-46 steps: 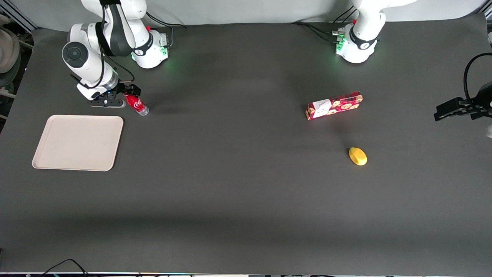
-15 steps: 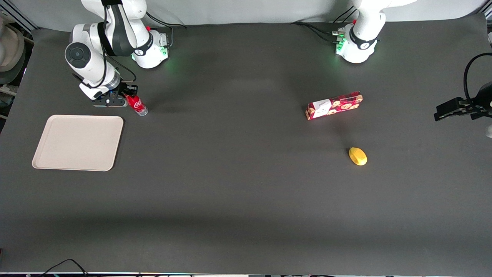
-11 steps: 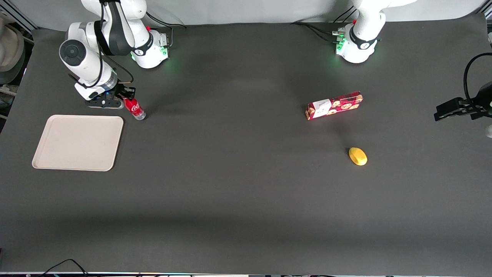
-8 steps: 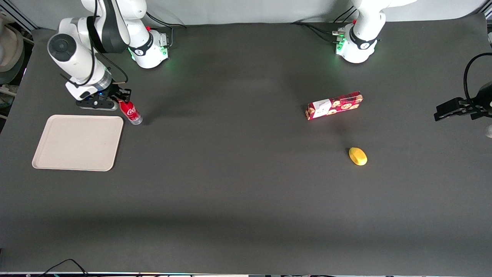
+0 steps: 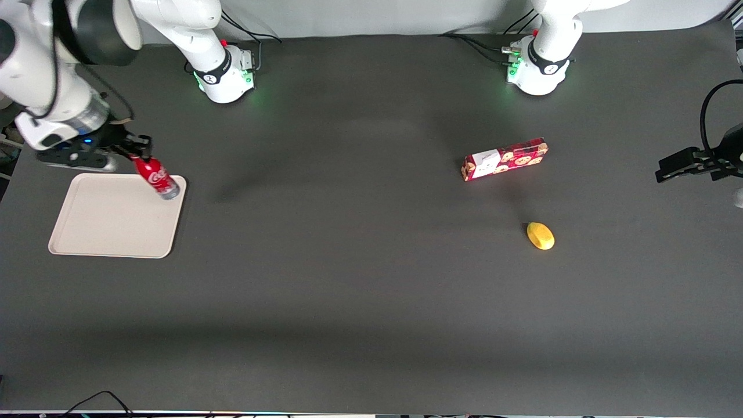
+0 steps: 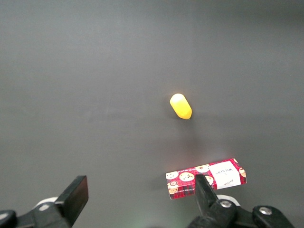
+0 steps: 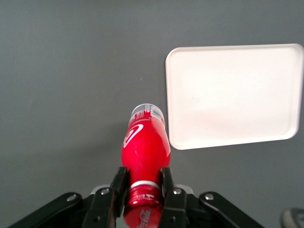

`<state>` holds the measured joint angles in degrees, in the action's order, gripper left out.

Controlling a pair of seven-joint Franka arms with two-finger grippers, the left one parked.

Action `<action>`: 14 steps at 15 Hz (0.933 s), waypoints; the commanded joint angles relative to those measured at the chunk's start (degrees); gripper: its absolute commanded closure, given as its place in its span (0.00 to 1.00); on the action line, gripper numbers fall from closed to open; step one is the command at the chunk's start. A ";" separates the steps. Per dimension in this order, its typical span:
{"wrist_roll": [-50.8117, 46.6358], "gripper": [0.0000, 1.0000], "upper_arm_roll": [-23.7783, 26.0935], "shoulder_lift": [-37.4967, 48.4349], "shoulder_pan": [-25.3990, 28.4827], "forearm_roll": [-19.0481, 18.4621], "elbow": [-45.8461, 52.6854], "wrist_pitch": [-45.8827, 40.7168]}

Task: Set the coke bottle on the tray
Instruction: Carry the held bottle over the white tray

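1. So far the pickup is done: the tool (image 7: 142,197) grips the coke bottle (image 7: 145,151) at its neck, lifted clear of the desk (image 5: 360,278).
2. Bottle hangs near the tray (image 5: 110,223) edge, not yet over its middle.
3. Left: carry inward, lower, release.

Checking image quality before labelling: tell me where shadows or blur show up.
Front view: soft shadow bands cross the table; the gripper holding the bottle is sharp. Right wrist view: the tray looks overexposed; bottle crisp.
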<state>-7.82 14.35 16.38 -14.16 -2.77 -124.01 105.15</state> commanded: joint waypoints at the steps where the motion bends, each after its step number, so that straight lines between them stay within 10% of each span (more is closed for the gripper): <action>1: 1.31 1.00 -2.22 -11.70 -0.51 -3.20 20.86 -10.91; 14: 41.64 1.00 -26.39 -36.58 -4.11 -3.56 44.29 -9.81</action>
<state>27.41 -8.91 -13.29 -17.84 -6.02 -84.16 92.77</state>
